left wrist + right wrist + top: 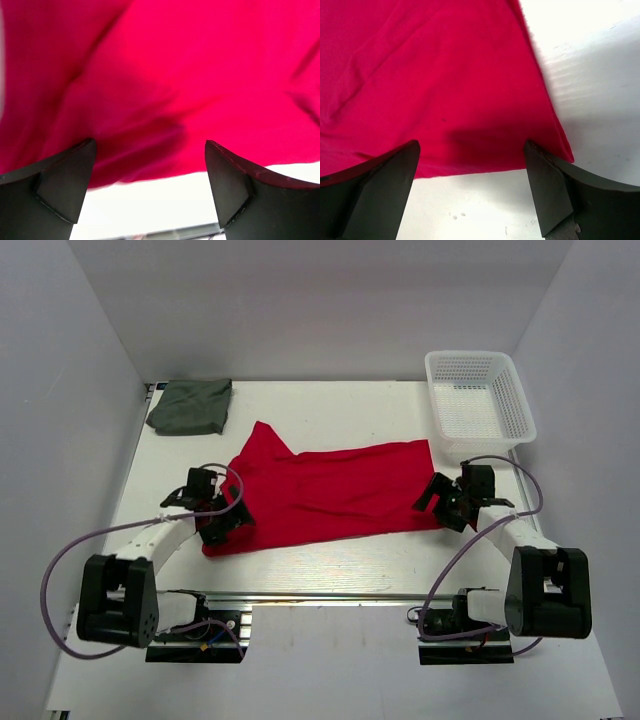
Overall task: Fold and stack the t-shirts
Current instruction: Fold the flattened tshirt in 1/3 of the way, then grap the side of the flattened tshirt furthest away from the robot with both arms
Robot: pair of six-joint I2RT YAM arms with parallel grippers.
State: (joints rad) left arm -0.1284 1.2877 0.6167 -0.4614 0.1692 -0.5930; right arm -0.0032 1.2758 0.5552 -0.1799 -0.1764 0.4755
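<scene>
The surface point(330, 560) is smooth and white, so cloth is likely to slide on it rather than stay put. A pull from one side could drag the whole garment instead of folding it.

The red shirt point(320, 490) lies spread across the middle, long side running 9 to 3 o'clock. One sleeve pokes up toward 11 o'clock and soft creases run through the body. It is not flat, so a fold made now may lock in those wrinkles or come out skewed. The sleeve could also be left sticking out of the fold.

The basket point(484, 445) stands at 1 o'clock, just beyond the shirt's far right corner. A hem swung toward 12 o'clock on that side might brush or catch its wall.

The grey shirt point(190, 406) lies folded at 11 o'clock, apart from the red one. The red sleeve points its way, so a wide sweep could disturb it.

The left tool point(150, 142) hangs at the shirt's 8 o'clock corner, jaws spread wide and holding nothing, with red cloth between them and the near hem just below. The right tool point(471, 142) is at the 4 o'clock corner, equally wide and empty, with the hem and side edge in its gap. If either one closes too shallow, it may pinch only the top layer or miss the edge. If the two lift unevenly, the fold line could twist.
</scene>
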